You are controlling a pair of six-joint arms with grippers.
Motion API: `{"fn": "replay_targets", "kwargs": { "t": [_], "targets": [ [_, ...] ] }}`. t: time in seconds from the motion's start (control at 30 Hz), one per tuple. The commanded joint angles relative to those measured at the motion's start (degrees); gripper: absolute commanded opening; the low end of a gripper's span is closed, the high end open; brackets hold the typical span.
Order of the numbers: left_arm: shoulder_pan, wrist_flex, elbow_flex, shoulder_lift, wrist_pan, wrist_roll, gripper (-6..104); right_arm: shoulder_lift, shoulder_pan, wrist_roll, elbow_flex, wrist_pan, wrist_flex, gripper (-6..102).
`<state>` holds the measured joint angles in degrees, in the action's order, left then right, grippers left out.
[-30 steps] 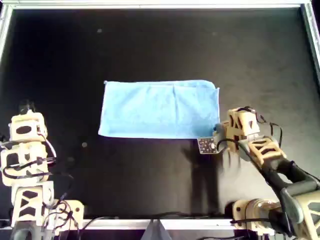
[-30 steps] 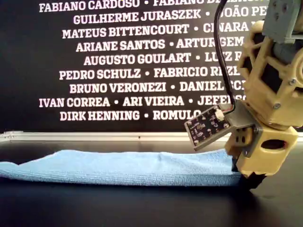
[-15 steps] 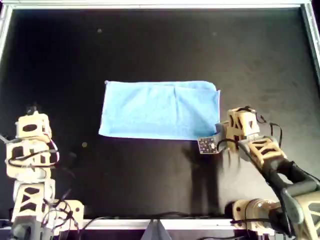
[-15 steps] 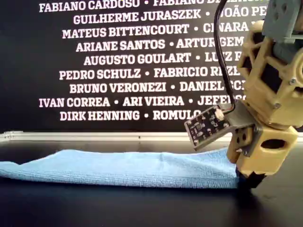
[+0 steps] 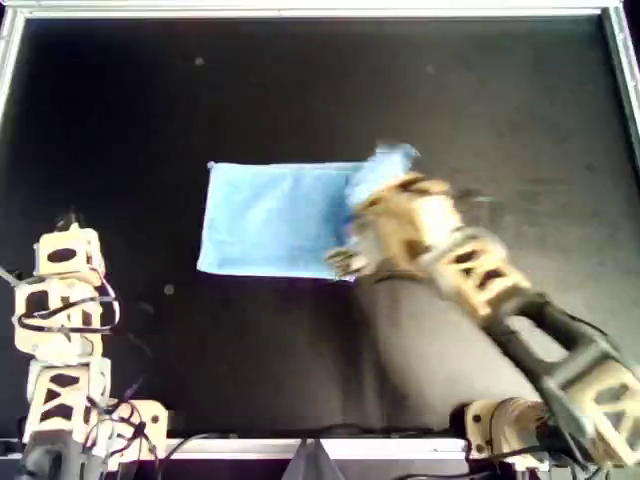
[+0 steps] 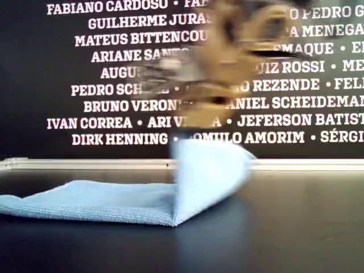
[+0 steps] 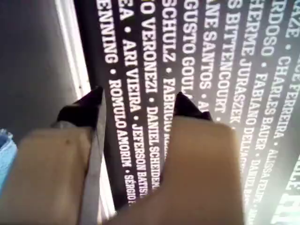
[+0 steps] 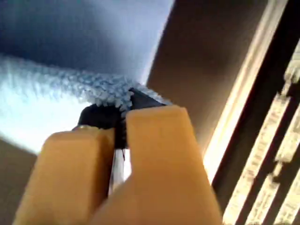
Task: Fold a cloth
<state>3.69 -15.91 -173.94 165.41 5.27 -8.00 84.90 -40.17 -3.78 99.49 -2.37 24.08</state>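
The light sky-blue cloth (image 5: 268, 220) lies on the black table, with its right part in the overhead view lifted and folded back over itself. My second gripper (image 5: 372, 200) is shut on that lifted edge and appears blurred. In the second wrist view its fingertips (image 8: 124, 110) pinch the cloth's fuzzy edge (image 8: 84, 84). In the exterior view the raised flap (image 6: 207, 170) hangs from the blurred gripper (image 6: 207, 116) above the flat part (image 6: 91, 202). My first gripper (image 5: 62, 255) stands apart at the overhead view's left, open and empty (image 7: 138, 105).
A metal rim (image 5: 320, 10) frames the black table. A dark banner with white names (image 6: 114, 74) stands behind the table. The first arm's base and cables (image 5: 90, 420) sit at the overhead view's lower left.
My second gripper has lifted the cloth's right edge off the table and swept it leftward in the overhead view, over the cloth. The first arm has barely moved.
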Motion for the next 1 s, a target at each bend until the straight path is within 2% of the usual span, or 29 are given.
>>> {"fn": "replay_targets", "kwargs": {
  "t": [0.0, 0.07, 0.6, 0.73, 0.8, 0.87, 0.97],
  "targets": [
    [1.1, -0.1, 0.4, 0.5, -0.2, -0.4, 52, -3.8, -3.8, 0.35, -12.5, 0.2, -3.1, 1],
    [1.5, -0.1, 0.4, 1.3, 0.5, -0.4, 52, -9.2, -5.0, 0.35, -18.1, -0.6, -3.1, 1],
    [0.8, -0.1, 0.4, 1.2, -0.2, -0.4, 52, -36.9, -14.4, 0.44, -62.1, -0.7, -3.0, 1],
    [0.8, -0.1, 0.4, 1.2, -0.2, -0.4, 52, -41.0, -16.3, 0.44, -66.7, -0.7, -3.0, 2],
    [0.8, -0.1, 0.4, 1.2, -0.2, -0.4, 52, -42.5, -16.9, 0.44, -67.1, 0.2, -3.0, 2],
    [0.8, -0.1, 0.4, 1.2, -0.2, -0.4, 52, -43.8, -17.1, -0.44, -66.7, 0.2, -3.0, 3],
    [0.8, -0.1, 0.4, 1.1, -0.2, -0.4, 52, -45.8, -17.1, -0.53, -66.1, 0.0, -3.0, 4]
  ]
}}
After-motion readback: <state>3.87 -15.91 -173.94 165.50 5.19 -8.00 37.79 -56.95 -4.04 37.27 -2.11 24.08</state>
